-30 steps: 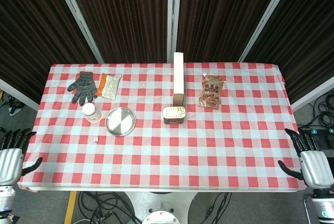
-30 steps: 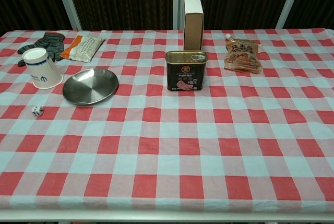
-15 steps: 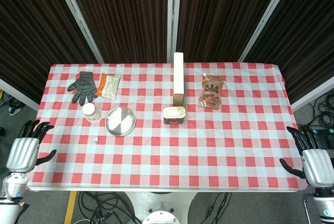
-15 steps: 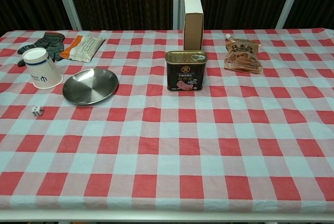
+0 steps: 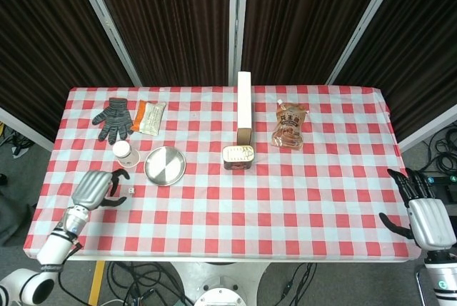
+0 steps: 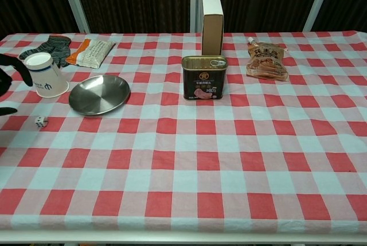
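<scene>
left hand [image 5: 95,186] empty, fingers apart, near die [image 5: 131,190] | right hand [image 5: 427,219] empty, spread, partly cut off

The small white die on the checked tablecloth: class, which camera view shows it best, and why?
The chest view. There the small white die is near enough to show dark pips, just below the paper cup. In the head view the die is only a tiny white speck beside the left hand.
</scene>
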Robot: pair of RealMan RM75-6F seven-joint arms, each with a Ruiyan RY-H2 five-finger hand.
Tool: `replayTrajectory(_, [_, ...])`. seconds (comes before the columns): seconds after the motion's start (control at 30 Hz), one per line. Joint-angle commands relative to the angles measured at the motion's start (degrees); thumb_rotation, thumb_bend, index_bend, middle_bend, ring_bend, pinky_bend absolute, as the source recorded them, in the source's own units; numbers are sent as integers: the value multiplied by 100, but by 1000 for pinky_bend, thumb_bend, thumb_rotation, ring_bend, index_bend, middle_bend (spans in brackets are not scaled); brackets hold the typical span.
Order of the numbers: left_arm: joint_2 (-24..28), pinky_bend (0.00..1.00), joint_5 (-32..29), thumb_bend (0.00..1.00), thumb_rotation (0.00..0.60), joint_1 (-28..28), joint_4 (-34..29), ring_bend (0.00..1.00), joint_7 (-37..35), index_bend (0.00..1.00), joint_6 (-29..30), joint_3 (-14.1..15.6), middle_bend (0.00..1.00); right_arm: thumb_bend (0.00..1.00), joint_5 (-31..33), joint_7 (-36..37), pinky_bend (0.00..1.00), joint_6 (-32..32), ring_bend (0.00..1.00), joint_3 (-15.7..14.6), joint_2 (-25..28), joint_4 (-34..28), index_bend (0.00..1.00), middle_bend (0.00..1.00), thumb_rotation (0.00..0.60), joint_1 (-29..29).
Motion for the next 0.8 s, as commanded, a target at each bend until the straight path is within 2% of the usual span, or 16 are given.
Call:
replayTrajectory(0.03, [-332,938,-227,213,600,-242,314,817,-235,421,-335,-27,820,143,7,-25,47,-21,0,2,3,-21,67,140,600,15])
replayTrajectory(0.23, [-594,942,-424,231,600,-399,559,836,-160,430,-609,27,843,143,10,-55,48,-18,0,3,20,-50,68,140,600,19])
replayTrajectory(0.53, [-884,942,-902,306,600,-389,1008,842,466,441,-667,68,851,143,54,-13,49,-81,0,-8,-8,-19,67,141,600,36])
replayTrajectory(0.8, [-929,942,-1022,335,600,-437,1111,843,155,451,-898,77,852,143,59,29,49,-78,0,-7,-29,11,68,141,600,41])
